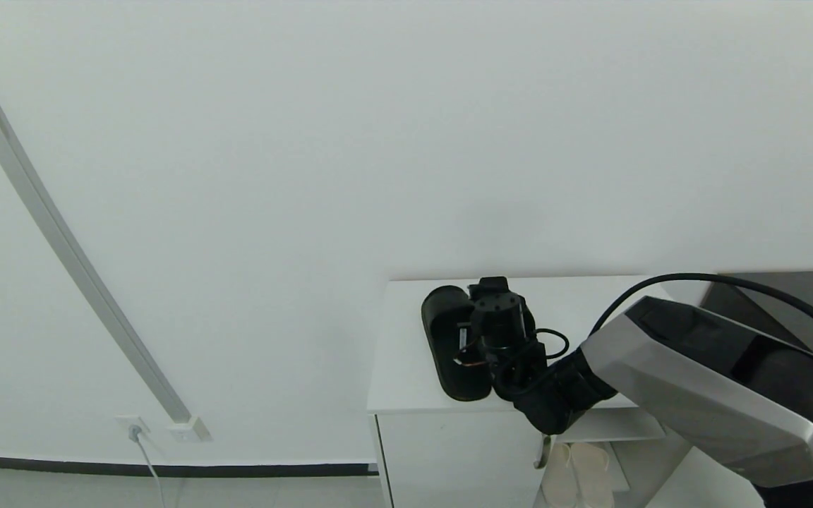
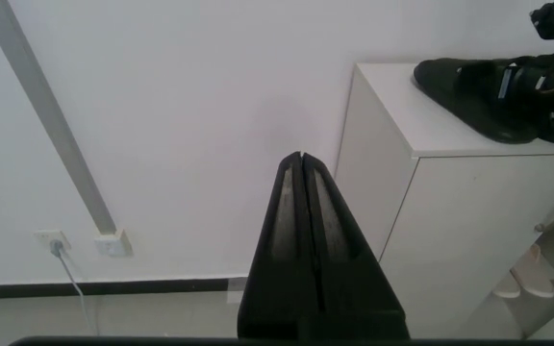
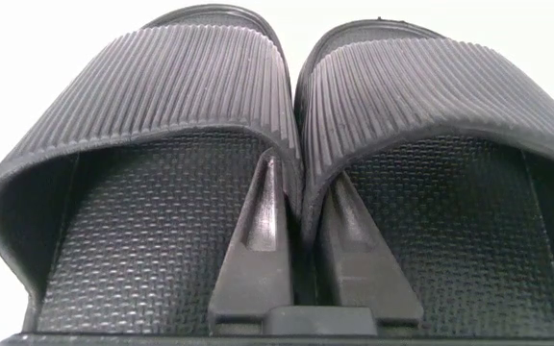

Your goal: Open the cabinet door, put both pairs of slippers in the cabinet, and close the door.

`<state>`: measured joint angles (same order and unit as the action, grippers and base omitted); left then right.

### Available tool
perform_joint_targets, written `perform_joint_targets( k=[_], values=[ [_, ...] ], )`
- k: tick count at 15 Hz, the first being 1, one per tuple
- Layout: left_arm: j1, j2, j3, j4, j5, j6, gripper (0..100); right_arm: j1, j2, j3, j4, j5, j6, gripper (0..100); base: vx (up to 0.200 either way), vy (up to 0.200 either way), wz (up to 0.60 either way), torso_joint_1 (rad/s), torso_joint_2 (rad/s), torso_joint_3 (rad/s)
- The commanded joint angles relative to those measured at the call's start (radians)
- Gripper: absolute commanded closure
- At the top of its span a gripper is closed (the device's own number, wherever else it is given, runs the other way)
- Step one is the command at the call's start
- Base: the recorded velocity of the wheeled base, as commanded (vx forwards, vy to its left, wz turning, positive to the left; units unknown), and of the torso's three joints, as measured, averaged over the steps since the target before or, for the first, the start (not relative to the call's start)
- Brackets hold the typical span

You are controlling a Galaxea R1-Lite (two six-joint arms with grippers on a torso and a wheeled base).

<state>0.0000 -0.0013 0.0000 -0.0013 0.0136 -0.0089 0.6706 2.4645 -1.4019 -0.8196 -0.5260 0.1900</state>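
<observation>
A pair of black slippers (image 1: 449, 339) lies side by side on the white cabinet's top (image 1: 406, 367). My right gripper (image 1: 477, 346) is at them from the front. In the right wrist view one finger (image 3: 258, 240) sits inside each slipper (image 3: 181, 86), and the right gripper (image 3: 301, 231) is shut on their adjoining strap sides. The cabinet's right compartment is open, with a pair of white slippers (image 1: 579, 473) on a lower shelf. My left gripper (image 2: 301, 168) hangs shut and holding nothing, left of the cabinet (image 2: 469, 221) and apart from it, with the black slippers (image 2: 479, 91) beyond.
A white wall stands behind the cabinet. A grey conduit (image 1: 61, 233) runs diagonally down to a wall socket (image 1: 131, 425) with a cable plugged in. A metal door handle (image 1: 544, 451) shows beside the open compartment. A dark surface (image 1: 802, 289) lies right of the cabinet.
</observation>
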Motion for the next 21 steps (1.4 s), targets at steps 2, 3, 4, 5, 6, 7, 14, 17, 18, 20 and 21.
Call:
perform_joint_targets(
  k=[2,3,4,5,6,7,14,17,18,20,21],
  values=[
    [0.000,0.001,0.000,0.000,0.000,0.000,100,0.000,-0.056,0.041,-0.027,0.000,-0.003,100,0.000,0.000,0.00,0.000,0.00,0.000],
    [0.000,0.001,0.000,0.000,-0.001,0.001,100,0.000,-0.111,0.084,-0.027,0.004,-0.003,100,0.000,0.000,0.00,0.000,0.00,0.000],
    [0.000,0.001,0.000,0.000,-0.001,0.000,100,0.000,-0.157,0.124,-0.029,0.012,-0.007,100,0.000,0.000,0.00,0.000,0.00,0.000],
    [0.000,0.001,0.000,0.000,-0.001,0.000,100,0.001,-0.225,0.187,-0.033,0.032,-0.007,100,0.000,0.000,0.00,0.000,0.00,0.000],
    [0.000,0.001,0.000,0.000,-0.001,0.000,100,0.006,-0.285,0.254,-0.046,0.061,-0.007,100,0.000,0.000,0.00,0.000,0.00,0.000],
    [0.000,0.001,0.000,0.000,-0.001,0.000,100,0.014,-0.354,0.347,-0.069,0.100,-0.009,100,0.000,0.000,0.00,0.000,0.00,0.000],
    [0.000,0.001,0.000,0.000,-0.003,0.000,100,0.047,-0.670,0.705,-0.110,0.343,-0.015,100,0.000,0.000,0.00,0.000,0.00,0.000],
    [0.000,0.001,0.000,0.001,-0.001,-0.002,100,0.070,-0.676,0.707,-0.105,0.348,-0.014,100,0.000,0.000,0.00,0.000,0.00,0.000],
    [0.000,0.001,0.000,0.000,-0.001,-0.002,100,0.076,-0.677,0.719,-0.105,0.348,-0.014,100,0.000,0.000,0.00,0.000,0.00,0.000],
    [0.000,0.001,0.000,0.001,-0.001,-0.002,100,0.076,-0.679,0.732,-0.105,0.346,-0.015,100,0.000,0.000,0.00,0.000,0.00,0.000],
    [0.000,0.001,0.000,0.001,-0.001,-0.002,100,0.076,-0.679,0.732,-0.105,0.345,-0.015,100,0.000,0.000,0.00,0.000,0.00,0.000]
  ],
)
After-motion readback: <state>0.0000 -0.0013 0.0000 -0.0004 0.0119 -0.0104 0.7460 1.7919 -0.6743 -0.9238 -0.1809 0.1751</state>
